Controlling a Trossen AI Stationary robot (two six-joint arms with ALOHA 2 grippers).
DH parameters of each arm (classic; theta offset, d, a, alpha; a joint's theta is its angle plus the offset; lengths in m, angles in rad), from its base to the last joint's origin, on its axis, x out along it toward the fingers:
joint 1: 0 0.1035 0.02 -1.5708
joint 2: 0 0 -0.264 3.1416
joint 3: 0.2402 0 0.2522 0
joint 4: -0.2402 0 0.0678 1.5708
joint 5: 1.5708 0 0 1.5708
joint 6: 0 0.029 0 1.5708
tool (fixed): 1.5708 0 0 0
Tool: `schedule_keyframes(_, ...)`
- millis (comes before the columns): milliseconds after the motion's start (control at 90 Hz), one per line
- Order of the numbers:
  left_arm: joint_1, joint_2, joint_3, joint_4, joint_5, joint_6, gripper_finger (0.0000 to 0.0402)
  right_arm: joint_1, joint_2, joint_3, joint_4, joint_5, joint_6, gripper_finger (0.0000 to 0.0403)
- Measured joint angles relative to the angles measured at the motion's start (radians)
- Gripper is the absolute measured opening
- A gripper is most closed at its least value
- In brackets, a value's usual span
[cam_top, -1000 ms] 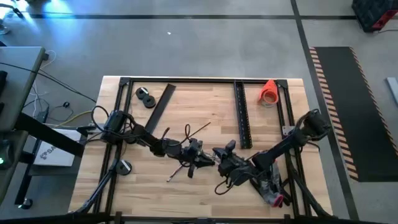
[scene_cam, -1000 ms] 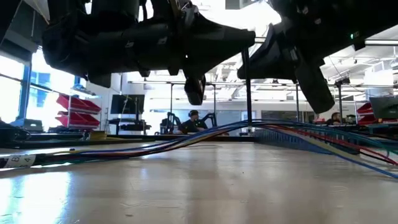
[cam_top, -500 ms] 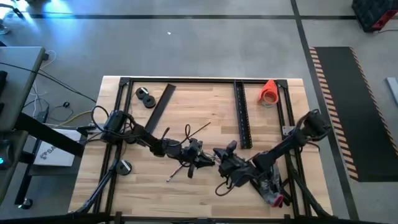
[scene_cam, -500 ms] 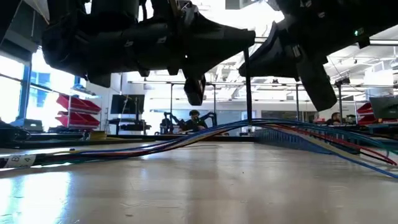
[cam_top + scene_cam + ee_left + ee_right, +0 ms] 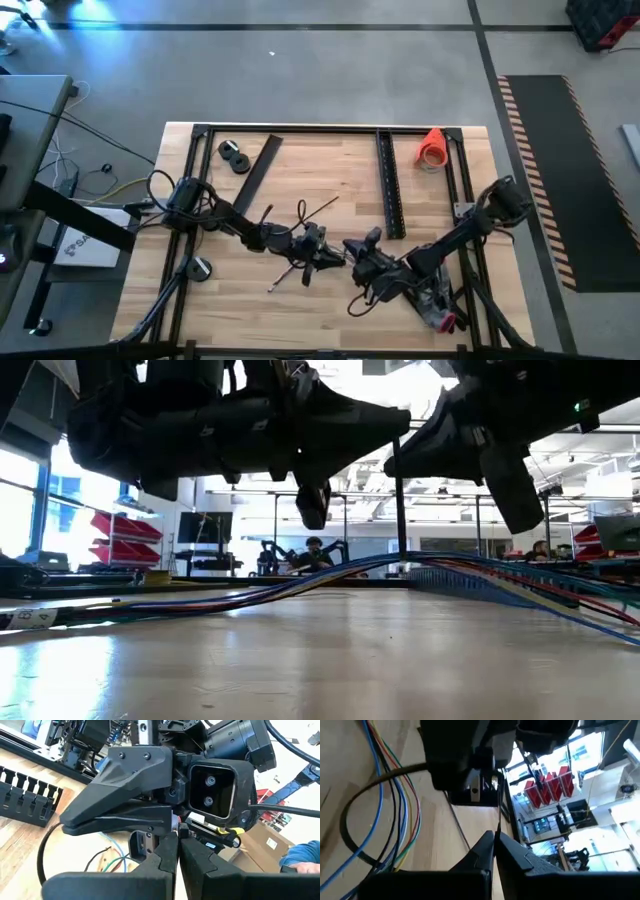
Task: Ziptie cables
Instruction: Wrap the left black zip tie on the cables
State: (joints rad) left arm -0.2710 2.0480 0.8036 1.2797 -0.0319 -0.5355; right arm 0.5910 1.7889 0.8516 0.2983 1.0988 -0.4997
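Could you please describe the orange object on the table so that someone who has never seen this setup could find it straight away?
Start at the wooden table and go to its far right corner, as the high view shows it. The orange cone-shaped object lies there, just right of the long black perforated strip. It is the only bright orange thing on the table; its neighbours are black.

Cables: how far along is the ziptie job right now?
Done: the cables lie together mid-table, running as one bunch in the low view, and a black zip tie shows looped around them. In hand: the left tool and right tool meet nose to nose over the bunch, each with fingers pressed shut; they pinch the black zip tie. Left: getting the tie around the bunch cinched.
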Motion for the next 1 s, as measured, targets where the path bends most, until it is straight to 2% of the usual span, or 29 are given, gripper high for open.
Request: schedule_keyframes(1000, -0.003, 0.0, 0.0, 0.006, -0.029, -0.054, 0.0, 0.01, 0.0, 0.0, 0.081, -0.038, -0.247, 0.0)
